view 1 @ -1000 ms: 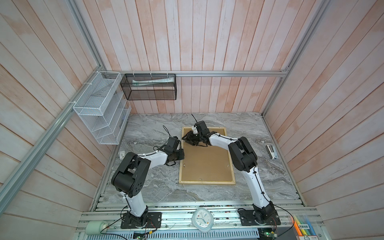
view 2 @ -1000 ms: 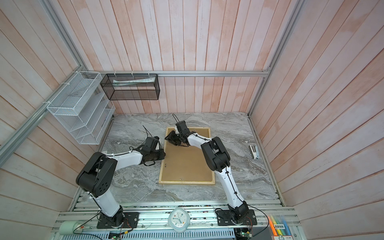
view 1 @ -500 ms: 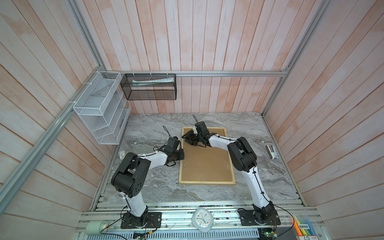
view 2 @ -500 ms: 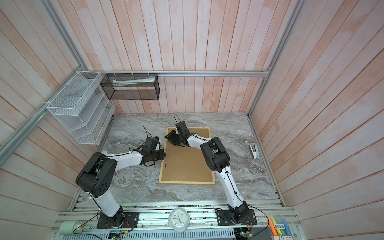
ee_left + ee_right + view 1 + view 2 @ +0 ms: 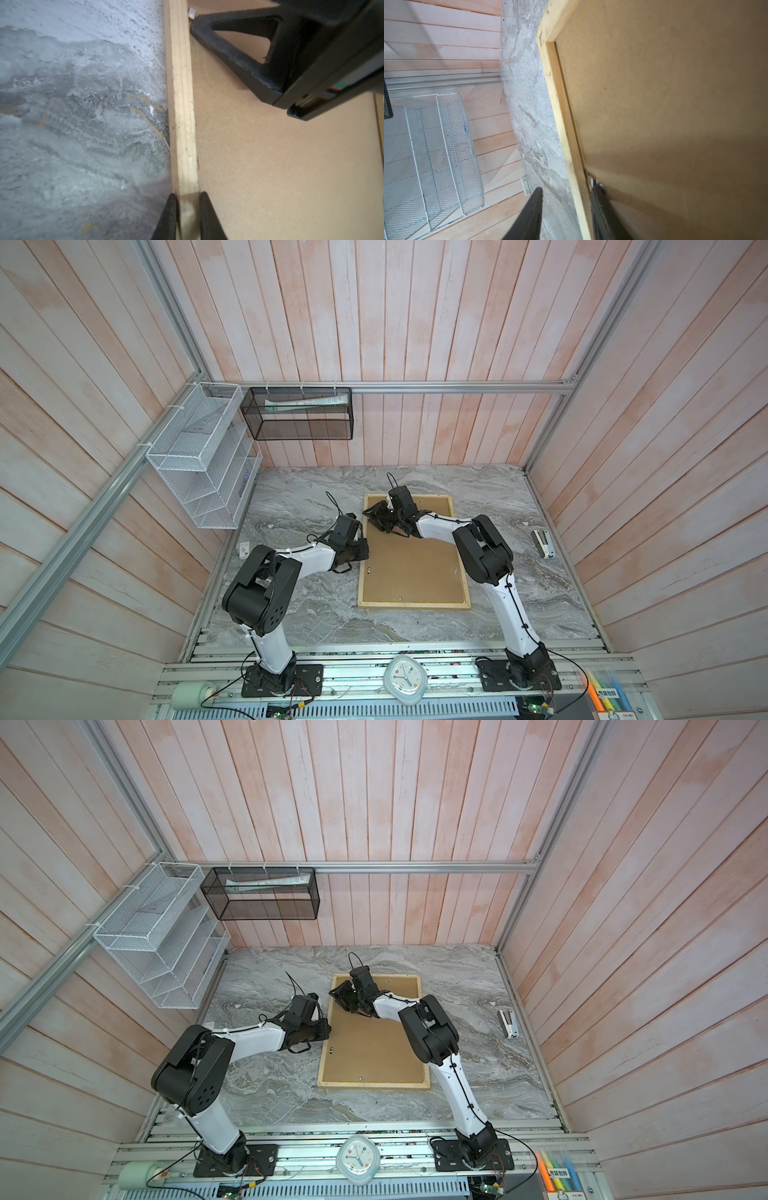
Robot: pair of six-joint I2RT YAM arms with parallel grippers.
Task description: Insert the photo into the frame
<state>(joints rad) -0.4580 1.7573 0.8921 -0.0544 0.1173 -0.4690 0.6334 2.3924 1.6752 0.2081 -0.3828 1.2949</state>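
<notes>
We see the frame (image 5: 415,605) lying back-up on the table (image 5: 299,614), brown backing board (image 5: 415,560) inside. At its nine o'clock slat our left gripper (image 5: 186,196) is clamped on the wood; farther, near eleven o'clock, our right gripper (image 5: 566,185) straddles that slat, jaws apart

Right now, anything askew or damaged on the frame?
Little stands out. The frame lies back up, brown backing board seated inside. Only oddity: a dark gap between board and left rail near the far corner, by the right gripper; lifted edge or shadow, cannot tell.
</notes>
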